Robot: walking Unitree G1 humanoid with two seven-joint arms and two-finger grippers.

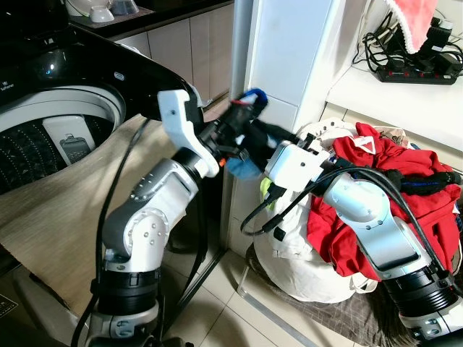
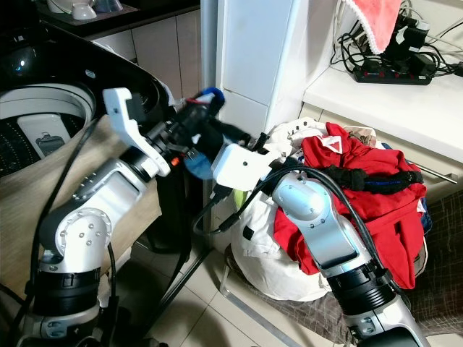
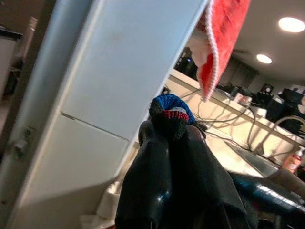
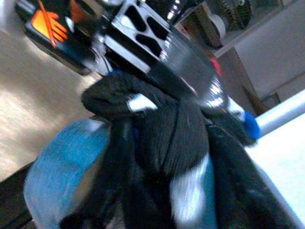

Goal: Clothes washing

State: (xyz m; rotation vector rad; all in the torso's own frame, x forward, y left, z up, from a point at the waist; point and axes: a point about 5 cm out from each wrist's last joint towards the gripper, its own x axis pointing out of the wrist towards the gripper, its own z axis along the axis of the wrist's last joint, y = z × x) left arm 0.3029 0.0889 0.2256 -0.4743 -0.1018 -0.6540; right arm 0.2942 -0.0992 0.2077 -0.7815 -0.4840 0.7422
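Observation:
A bundle of black socks (image 1: 242, 166) with light-blue, blue and red parts hangs in the air beside the white pillar (image 1: 282, 58), between both grippers. My left gripper (image 1: 248, 101) is shut on its top end, where a blue and red cuff (image 3: 169, 107) sticks out past the fingers (image 3: 152, 162). From the right, my right gripper (image 1: 253, 144) is shut on the same bundle lower down; its wrist view has the black and light-blue fabric (image 4: 162, 143) pressed between its fingers. The top-loading washing machine (image 1: 43, 137) stands open at the left.
A white laundry bag (image 1: 304, 267) heaped with red clothes (image 1: 391, 181) sits on a low brown seat at the right. A beige cloth (image 1: 65, 217) drapes over the washer's front. On the white shelf lies a power strip (image 1: 419, 72), and a red towel (image 1: 416, 18) hangs above it.

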